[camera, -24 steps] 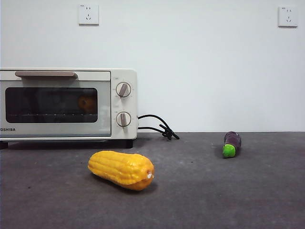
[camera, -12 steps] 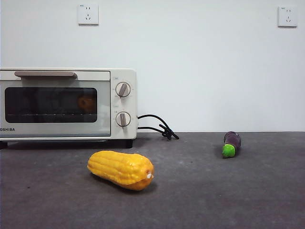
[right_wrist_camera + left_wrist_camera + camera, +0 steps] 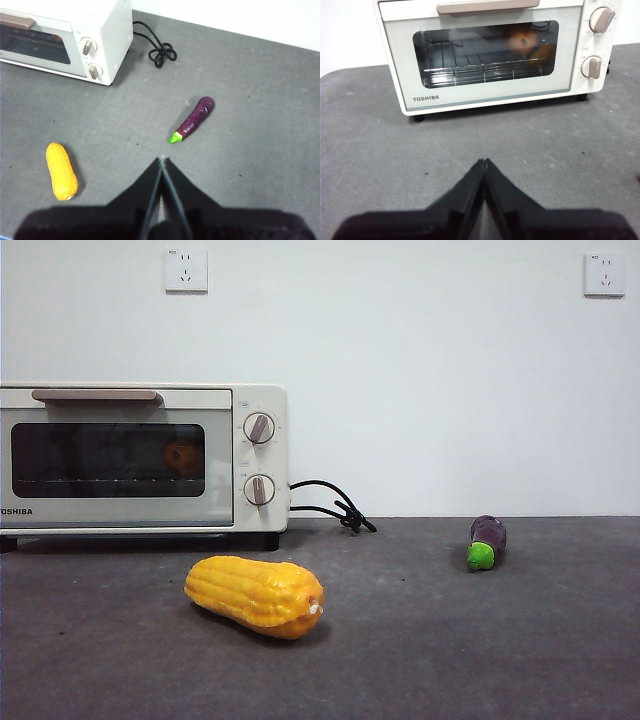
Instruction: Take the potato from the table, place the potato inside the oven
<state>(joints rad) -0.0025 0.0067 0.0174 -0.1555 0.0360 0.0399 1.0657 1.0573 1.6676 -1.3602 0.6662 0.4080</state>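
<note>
potato [image 3: 183, 456] inside shut oven [image 3: 140, 458] on rack, right side behind glass, roundish, long axis unclear, left end effector [image 3: 484, 162] clenched empty facing oven door above surface [image 3: 450, 640], right end effector [image 3: 162, 160] clenched empty

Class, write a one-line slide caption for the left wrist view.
Shut left gripper faces the closed Toshiba oven, the potato visible on the rack behind its glass door.

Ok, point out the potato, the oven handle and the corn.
potato [image 3: 522, 39]: left wrist view, its middle, behind the glass.
oven handle [image 3: 96, 396]: front view, bar's middle.
corn [image 3: 254, 594]: front view, mid-cob.
</note>
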